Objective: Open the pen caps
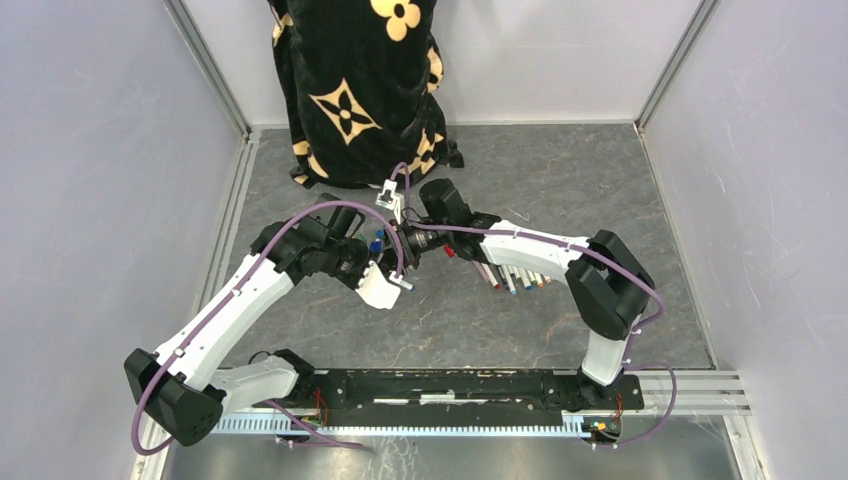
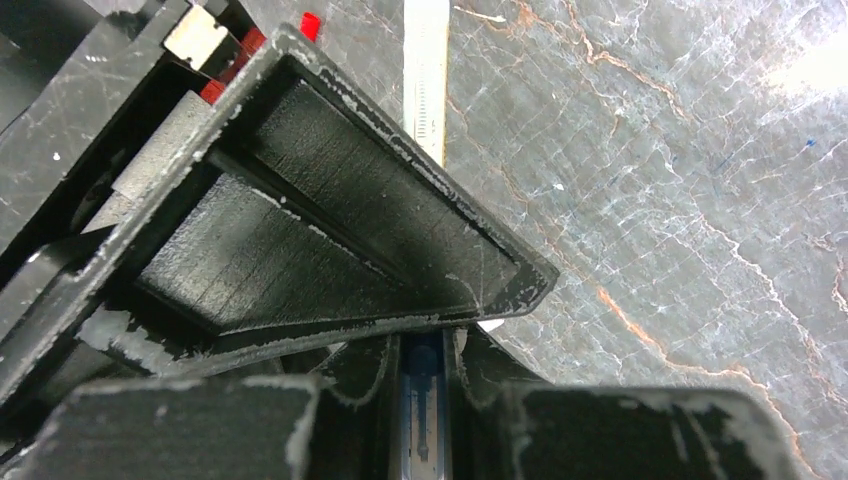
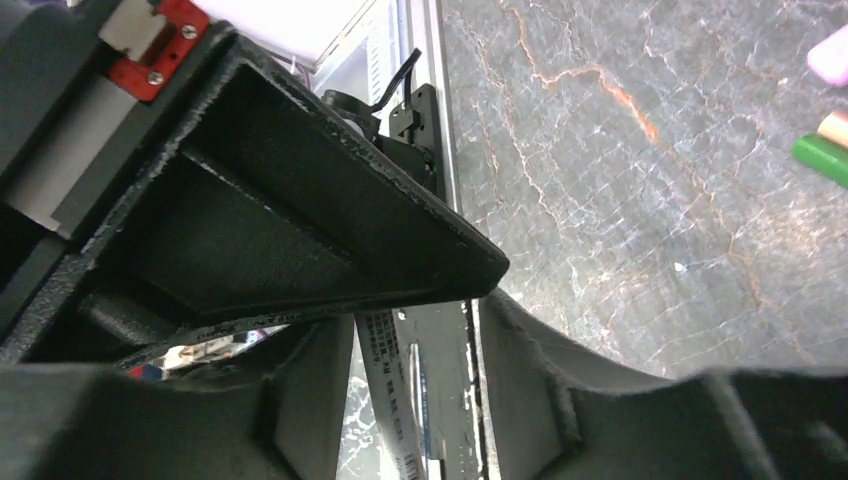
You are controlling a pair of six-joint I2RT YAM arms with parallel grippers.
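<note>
My two grippers meet over the middle of the table, both at one pen. The left gripper is shut on the pen's blue end; its white barrel runs away past the upper finger. The right gripper is closing on the same pen's white printed barrel, seen between its fingers. Several more pens with coloured ends lie in a row on the table under the right forearm. Whether the cap has come off cannot be seen.
A black cloth with gold flowers hangs at the back. Pink and green pen ends show at the right edge of the right wrist view. Grey walls close in both sides of the marbled table.
</note>
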